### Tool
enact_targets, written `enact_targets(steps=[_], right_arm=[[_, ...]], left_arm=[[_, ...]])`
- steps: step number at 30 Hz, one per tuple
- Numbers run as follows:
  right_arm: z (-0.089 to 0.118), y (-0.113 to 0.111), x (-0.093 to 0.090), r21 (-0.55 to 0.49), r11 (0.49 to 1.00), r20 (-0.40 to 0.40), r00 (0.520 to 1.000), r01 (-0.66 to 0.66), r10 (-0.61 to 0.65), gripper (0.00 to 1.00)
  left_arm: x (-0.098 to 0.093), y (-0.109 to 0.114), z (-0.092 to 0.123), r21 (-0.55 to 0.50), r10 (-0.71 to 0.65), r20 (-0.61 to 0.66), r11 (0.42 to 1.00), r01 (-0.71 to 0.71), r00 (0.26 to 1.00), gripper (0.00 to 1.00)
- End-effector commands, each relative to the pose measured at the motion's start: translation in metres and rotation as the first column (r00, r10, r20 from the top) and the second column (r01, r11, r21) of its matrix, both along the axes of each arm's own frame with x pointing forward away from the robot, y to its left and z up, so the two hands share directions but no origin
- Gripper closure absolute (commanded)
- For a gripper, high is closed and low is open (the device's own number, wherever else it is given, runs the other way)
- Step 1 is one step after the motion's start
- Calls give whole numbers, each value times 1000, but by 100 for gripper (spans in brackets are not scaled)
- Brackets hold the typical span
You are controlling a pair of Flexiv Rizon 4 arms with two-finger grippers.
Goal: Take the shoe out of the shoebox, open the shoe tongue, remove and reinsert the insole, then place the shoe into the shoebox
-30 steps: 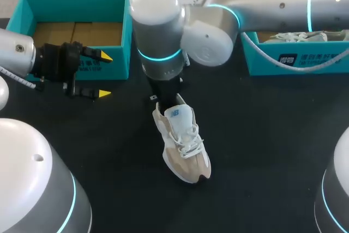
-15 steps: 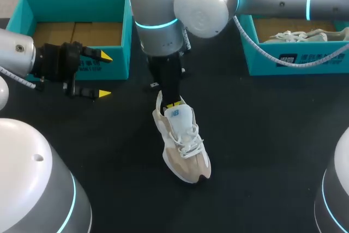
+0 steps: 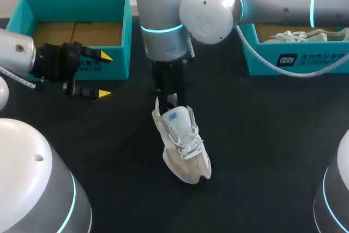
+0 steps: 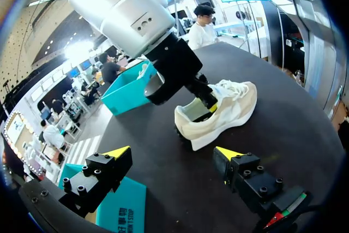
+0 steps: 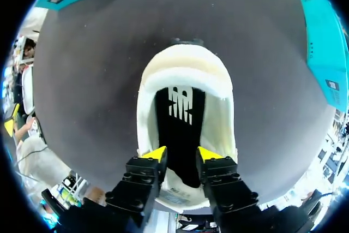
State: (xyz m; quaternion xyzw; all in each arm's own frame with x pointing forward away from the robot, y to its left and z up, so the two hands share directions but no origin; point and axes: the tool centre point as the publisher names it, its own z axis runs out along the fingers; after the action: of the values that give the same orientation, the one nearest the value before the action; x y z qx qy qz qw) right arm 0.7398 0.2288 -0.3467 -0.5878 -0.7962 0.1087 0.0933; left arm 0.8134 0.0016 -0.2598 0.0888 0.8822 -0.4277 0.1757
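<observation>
Right pincer (image 5: 182, 155) narrowly spread inside shoe (image 5: 185, 75) mouth — left pincer (image 3: 105, 75) spread, well apart.

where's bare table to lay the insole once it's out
Widest bare table lies between the shoe and the right box. Another patch sits between the shoe and the left pincer. Crowded at the shoe's heel, where the right pincer is inside.

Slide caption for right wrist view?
Right gripper at the shoe opening, yellow tips over the black insole.
</observation>
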Motion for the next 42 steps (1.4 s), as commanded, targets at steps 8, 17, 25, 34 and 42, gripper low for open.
enact_targets(steps=[8,17,25,34,42], right_arm=[[13,-9,-3,-19,999,-2,1000,-31,31,0],[12,-10,6,-11,998,2,998,-59,59,0],[30,-10,10,-14,998,50,997,-55,56,0],[60,-11,-6,-38,999,79,996,-27,30,0],[76,-8,-28,-66,998,71,997,-6,10,0]], left_arm=[[0,0,0,4,-1,-1,1000,1,1000,0],[0,0,0,4,-1,-1,1000,1,1000,0],[0,0,0,4,-1,-1,1000,1,1000,0],[0,0,0,4,-1,-1,1000,1,1000,0],[0,0,0,4,-1,-1,1000,1,1000,0]])
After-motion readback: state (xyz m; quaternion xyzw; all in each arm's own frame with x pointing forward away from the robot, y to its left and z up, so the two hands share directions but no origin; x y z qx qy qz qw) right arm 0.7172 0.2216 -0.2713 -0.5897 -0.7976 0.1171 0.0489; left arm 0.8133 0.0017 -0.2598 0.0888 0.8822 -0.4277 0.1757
